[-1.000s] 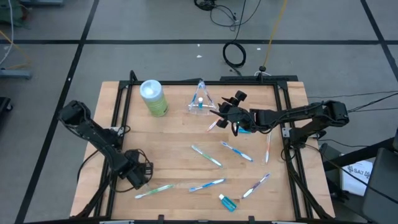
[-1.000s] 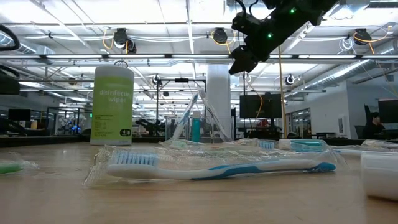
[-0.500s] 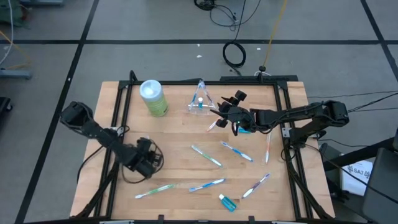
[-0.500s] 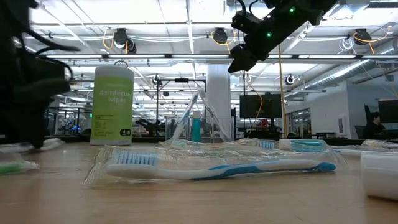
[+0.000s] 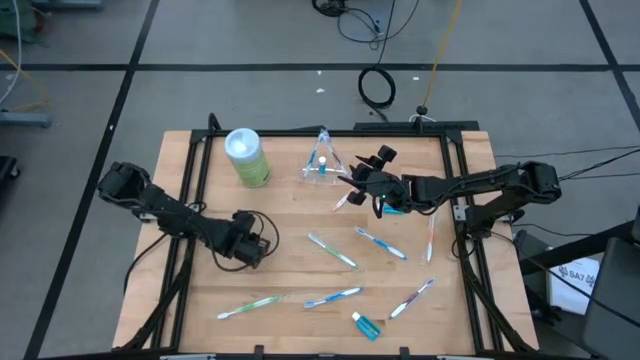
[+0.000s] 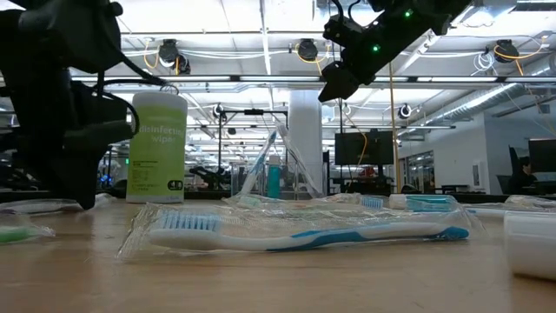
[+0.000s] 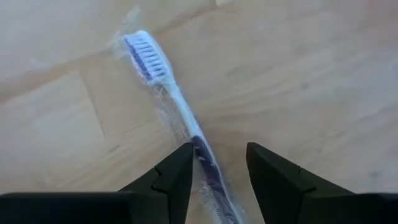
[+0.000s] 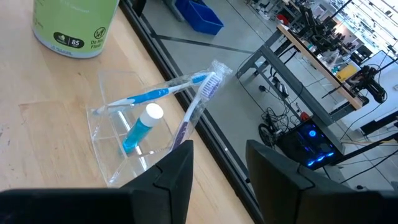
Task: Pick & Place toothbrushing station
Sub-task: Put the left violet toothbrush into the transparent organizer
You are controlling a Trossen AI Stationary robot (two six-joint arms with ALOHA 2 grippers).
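Left gripper (image 5: 262, 243) sits low over the table's middle-left with fingers (image 7: 175, 180) spread, straddling the handle of a wrapped purple toothbrush (image 7: 168, 93) that lies flat on the wood; this placement reads as lining up to pinch it. Right gripper (image 5: 358, 182) hangs raised just beside the clear cup (image 8: 134, 140), fingers apart and empty, apparently waiting clear of it. The cup stands near the back edge beside the green canister (image 5: 247, 157) and holds two brushes and a tube (image 8: 140, 127); other brushes lie scattered on the table (image 5: 290, 215).
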